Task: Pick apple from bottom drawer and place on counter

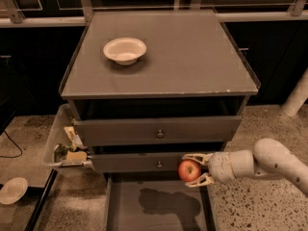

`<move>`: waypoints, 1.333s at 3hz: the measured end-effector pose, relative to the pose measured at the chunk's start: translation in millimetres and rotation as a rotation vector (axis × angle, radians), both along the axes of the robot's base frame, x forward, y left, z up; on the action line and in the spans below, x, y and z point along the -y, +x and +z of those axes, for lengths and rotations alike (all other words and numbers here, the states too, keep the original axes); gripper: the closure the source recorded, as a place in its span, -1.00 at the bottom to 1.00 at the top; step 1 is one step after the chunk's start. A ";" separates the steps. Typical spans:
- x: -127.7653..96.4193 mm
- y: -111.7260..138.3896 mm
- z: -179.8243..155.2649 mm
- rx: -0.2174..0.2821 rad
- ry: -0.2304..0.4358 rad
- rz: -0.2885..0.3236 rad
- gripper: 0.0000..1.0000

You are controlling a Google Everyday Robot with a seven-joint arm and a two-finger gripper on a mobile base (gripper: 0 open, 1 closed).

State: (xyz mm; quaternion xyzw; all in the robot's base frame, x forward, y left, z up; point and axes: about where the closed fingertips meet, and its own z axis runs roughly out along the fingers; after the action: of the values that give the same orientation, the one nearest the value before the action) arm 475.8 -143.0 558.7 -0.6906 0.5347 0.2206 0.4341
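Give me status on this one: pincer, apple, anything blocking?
Pincer shut on apple, held above open bottom drawer. Apple level with middle drawer front, not yet on counter. White bowl sits counter rear-left, away from pincer side.

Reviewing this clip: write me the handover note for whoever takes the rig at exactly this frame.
Gripper: shut on the apple, in front of the middle drawer, on the cabinet's right side.
Apple: clear of the floor of the open bottom drawer, held above it and well below counter height.
Counter: a white bowl sits toward its back left.
Done: the apple is grasped and lifted out of the drawer.
Left: raise it past the counter's front edge, carry it over the top, set it down away from the bowl, and release.
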 end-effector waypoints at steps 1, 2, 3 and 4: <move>-1.1 -4.1 57.3 0.056 0.010 0.044 1.00; -0.3 -1.0 117.7 0.106 0.003 0.053 1.00; 12.6 13.6 177.6 0.185 -0.017 -0.004 1.00; 36.3 36.4 219.4 0.229 0.014 -0.054 1.00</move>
State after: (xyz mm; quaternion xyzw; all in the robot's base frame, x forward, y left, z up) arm 512.2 -179.3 778.1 -0.6937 0.4985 0.1321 0.5029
